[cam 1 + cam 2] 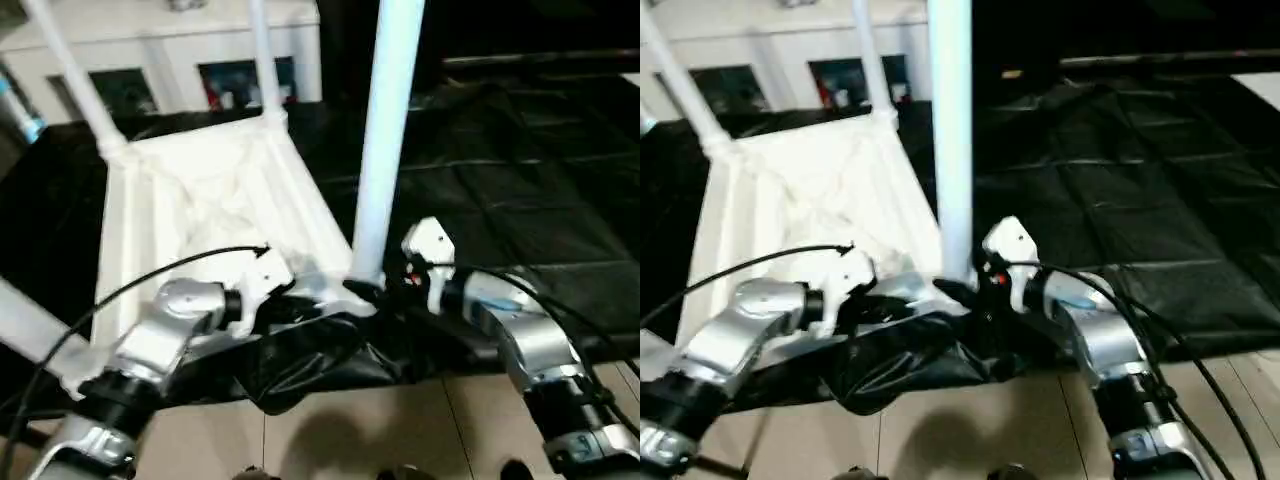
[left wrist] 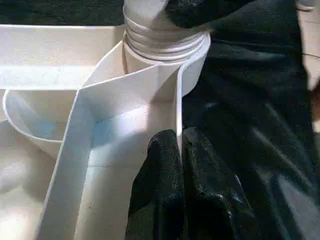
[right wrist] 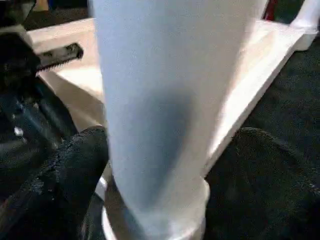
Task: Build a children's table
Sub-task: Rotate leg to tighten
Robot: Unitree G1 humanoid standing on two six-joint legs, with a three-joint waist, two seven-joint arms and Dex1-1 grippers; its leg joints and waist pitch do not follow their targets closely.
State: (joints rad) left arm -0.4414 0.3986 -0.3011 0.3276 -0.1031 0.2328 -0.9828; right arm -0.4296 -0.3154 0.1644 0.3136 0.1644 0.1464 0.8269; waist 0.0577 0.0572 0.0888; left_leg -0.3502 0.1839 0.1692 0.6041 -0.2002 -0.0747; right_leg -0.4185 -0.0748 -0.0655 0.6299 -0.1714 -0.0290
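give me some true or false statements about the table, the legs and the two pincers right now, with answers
1. The children's table lies upside down with its ribbed underside facing up. True.
2. The left pincer is wide open over the floor. False: it is shut on the table's thin rim wall.
3. The near leg stands upright in a corner socket. True.
4. The right pincer has its fingers on either side of the near leg's base. True.
5. The table rests on a bare wooden bench. False: it lies on a black cloth.
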